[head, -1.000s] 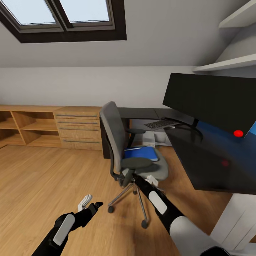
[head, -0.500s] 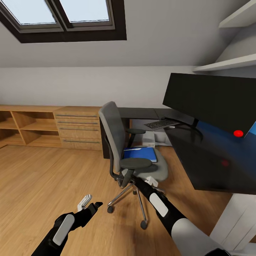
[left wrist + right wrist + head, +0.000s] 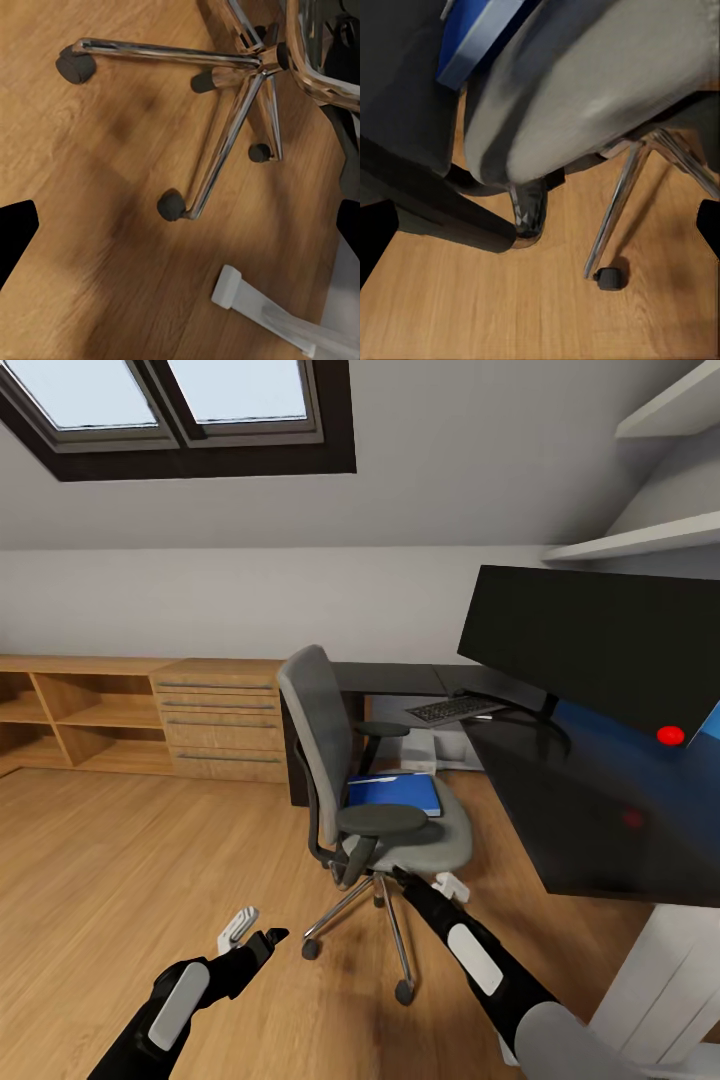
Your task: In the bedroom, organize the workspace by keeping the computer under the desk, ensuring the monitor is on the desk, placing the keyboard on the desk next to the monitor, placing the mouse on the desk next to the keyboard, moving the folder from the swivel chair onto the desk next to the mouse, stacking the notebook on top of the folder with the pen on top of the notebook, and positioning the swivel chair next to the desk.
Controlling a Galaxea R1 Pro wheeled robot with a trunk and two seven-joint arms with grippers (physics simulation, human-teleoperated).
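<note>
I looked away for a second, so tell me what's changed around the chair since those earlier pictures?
The swivel chair turned slightly, carrying the folder round with it on the seat. The right gripper drew back from the near armrest toward the robot and now sits lower, below the seat's front edge. The left gripper, monitor, keyboard and desk stayed put.

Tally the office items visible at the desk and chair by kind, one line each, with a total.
monitor: 1
keyboard: 1
folder: 1
swivel chair: 1
desk: 1
Total: 5
</note>
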